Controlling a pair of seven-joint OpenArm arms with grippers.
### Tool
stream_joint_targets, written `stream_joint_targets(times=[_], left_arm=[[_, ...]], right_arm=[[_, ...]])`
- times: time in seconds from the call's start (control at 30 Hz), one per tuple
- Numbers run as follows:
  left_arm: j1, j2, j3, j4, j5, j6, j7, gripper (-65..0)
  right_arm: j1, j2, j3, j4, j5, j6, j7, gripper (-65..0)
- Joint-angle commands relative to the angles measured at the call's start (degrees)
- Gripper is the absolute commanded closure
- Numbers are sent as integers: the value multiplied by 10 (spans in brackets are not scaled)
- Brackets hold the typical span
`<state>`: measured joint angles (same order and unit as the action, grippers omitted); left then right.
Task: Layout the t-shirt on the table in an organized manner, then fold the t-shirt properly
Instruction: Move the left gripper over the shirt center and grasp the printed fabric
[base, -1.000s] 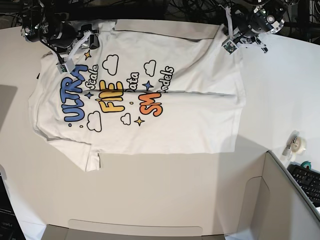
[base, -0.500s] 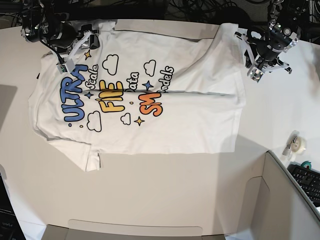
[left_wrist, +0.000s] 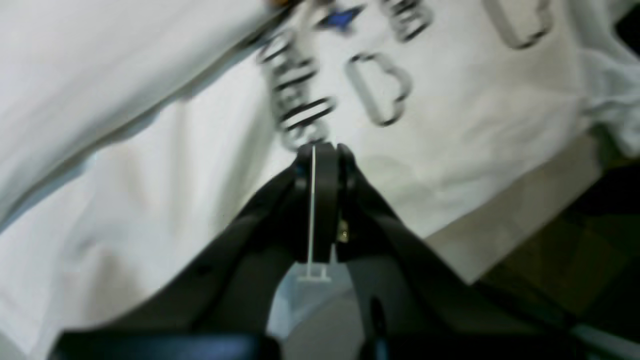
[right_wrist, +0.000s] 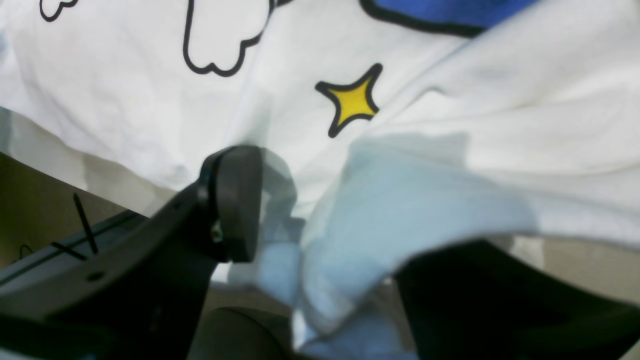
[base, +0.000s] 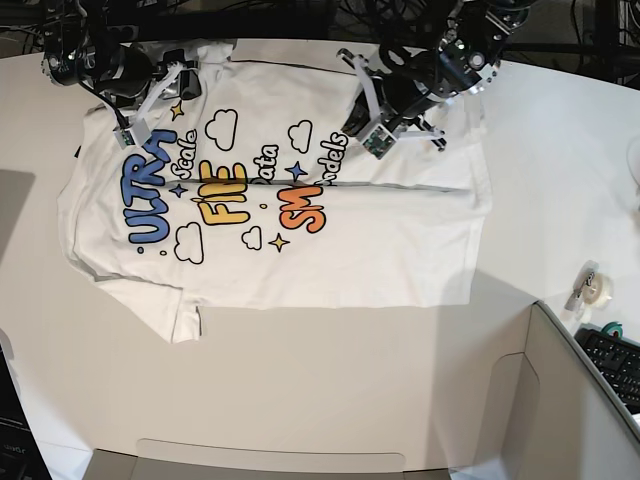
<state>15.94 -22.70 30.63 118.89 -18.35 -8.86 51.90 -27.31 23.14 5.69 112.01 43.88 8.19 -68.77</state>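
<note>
The white t-shirt (base: 300, 210) lies spread print-up on the off-white table (base: 330, 380), collar toward the left. My left gripper (base: 362, 120) hovers over the shirt's upper middle, by the "models" lettering. In the left wrist view the left gripper (left_wrist: 322, 150) is shut with nothing between its fingers, above the blurred print on the t-shirt (left_wrist: 450, 115). My right gripper (base: 160, 85) sits at the shirt's top left shoulder. In the right wrist view its jaws stand wide apart, and the right gripper (right_wrist: 340, 210) has a loose fold of the t-shirt (right_wrist: 410, 200) between them, near a yellow star.
A grey box (base: 570, 410) fills the lower right corner. Beside it lie a tape roll (base: 597, 288) and a keyboard (base: 615, 362). Dark cables run along the table's far edge (base: 300, 20).
My left arm has swung from the table's right side to over the shirt's upper middle, and its jaws have closed. The right arm and the shirt have stayed put.
</note>
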Motion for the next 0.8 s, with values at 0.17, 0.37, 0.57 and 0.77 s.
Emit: stream_joint_targets(times=[0.17, 0.37, 0.57, 0.77], left_arm=[[-94, 63, 60, -10, 2, 1, 41, -3], [-135, 104, 83, -62, 2, 1, 47, -3], [-150, 141, 95, -169, 4, 1, 33, -3], [-150, 148, 95, -195, 3, 2, 17, -3]], right_arm=[[-9, -1, -6, -8, -9, -2, -24, -295], [-10, -5, -6, -8, -9, -2, -24, -295], [-10, -8, -6, -8, -9, -2, -25, -295], [-11, -8, -6, -8, -9, -2, -25, -295]])
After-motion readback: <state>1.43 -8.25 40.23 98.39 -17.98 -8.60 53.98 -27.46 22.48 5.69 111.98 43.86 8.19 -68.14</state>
